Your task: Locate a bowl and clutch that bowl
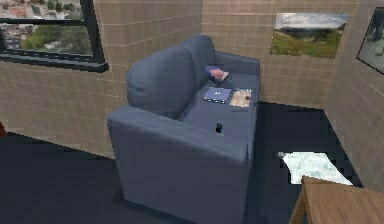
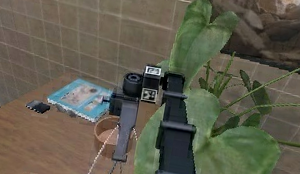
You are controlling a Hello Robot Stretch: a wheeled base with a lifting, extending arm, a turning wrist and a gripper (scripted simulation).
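Several broad leaves of a plant (image 2: 213,136) crowd my arm (image 2: 176,152) on the right in the arm side view. Farther left on the counter (image 2: 27,146) lie a pale blue book (image 2: 81,96) and a small dark thing (image 2: 39,107). The forward view has a blue sofa (image 1: 170,135) to the right of a window (image 1: 48,30). My pincer (image 2: 120,149) hangs at a brown bowl (image 2: 102,133) on the counter; whether it grips anything I cannot tell.

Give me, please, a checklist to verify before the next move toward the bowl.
1. Round tan bowl located on the brown wooden table: ok.
2. Gripper near the bowl: ok.
3. Gripper touching the bowl: cannot tell.
4. Gripper holding anything: cannot tell.
5. Dark square arm clear of the large-leaved green plant: cannot tell.
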